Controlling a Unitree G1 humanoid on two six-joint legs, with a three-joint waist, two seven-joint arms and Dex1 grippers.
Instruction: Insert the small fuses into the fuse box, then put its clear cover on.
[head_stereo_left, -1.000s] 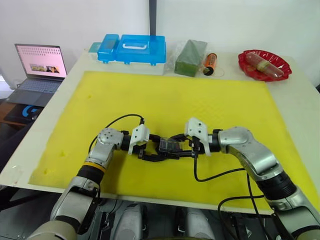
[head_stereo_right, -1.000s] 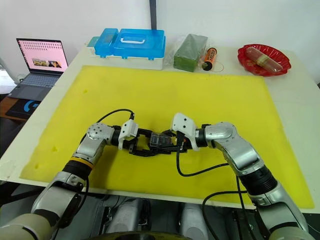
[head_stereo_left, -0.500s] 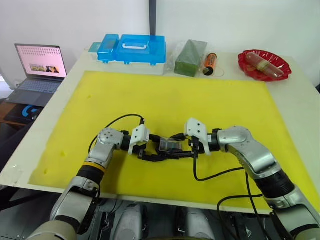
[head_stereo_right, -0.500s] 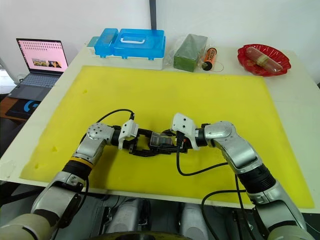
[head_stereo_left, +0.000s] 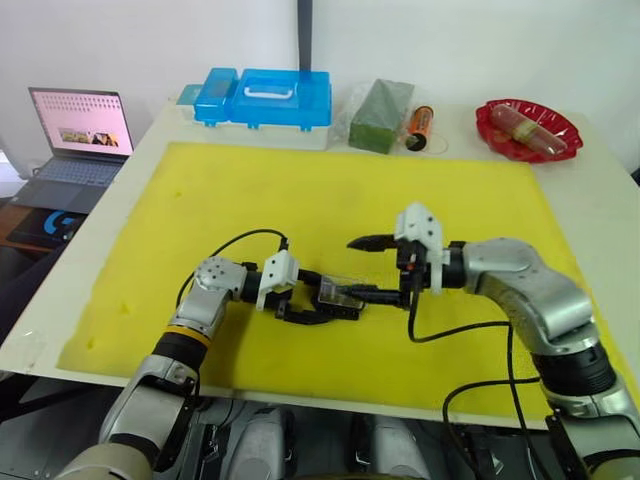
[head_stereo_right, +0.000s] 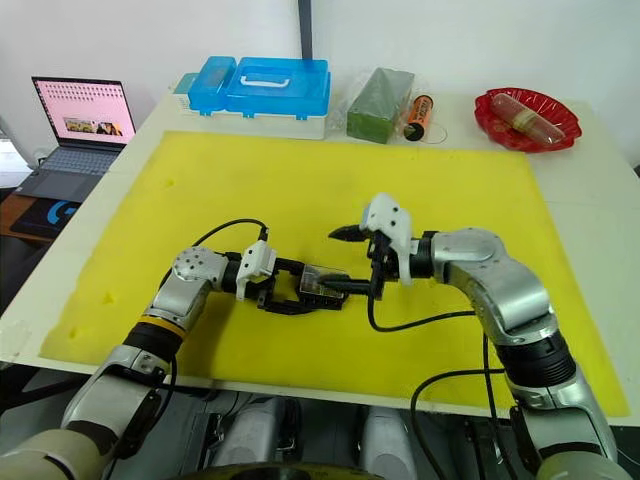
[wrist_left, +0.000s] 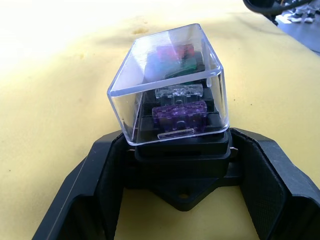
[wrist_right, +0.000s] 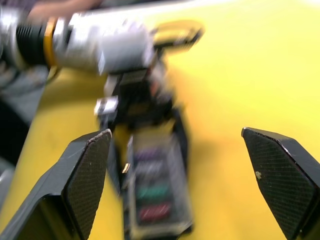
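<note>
The black fuse box (wrist_left: 182, 167) sits low on the yellow mat, and my left gripper (head_stereo_left: 335, 303) is shut on its base, one finger on each side. The clear cover (wrist_left: 170, 75) rests over the box's top and looks slightly canted. Through it I see the small fuses (wrist_left: 179, 111) standing in their slots: purple, clear, green and red. My right gripper (head_stereo_left: 368, 268) is open just to the right of the box, raised a little and touching nothing. In the right wrist view the fuse box (wrist_right: 157, 200) lies between and beyond its spread fingers (wrist_right: 85, 175).
The yellow mat (head_stereo_left: 300, 190) covers most of the table. Along the far edge stand a blue plastic case (head_stereo_left: 265, 97), a green block (head_stereo_left: 380, 115), an orange cylinder (head_stereo_left: 420, 128) and a red dish (head_stereo_left: 527, 130). A laptop (head_stereo_left: 80, 135) sits beyond the table's left edge.
My right gripper has let go of the cover, opened wide and drawn back to the right and upward. The left gripper and the fuse box have stayed put.
</note>
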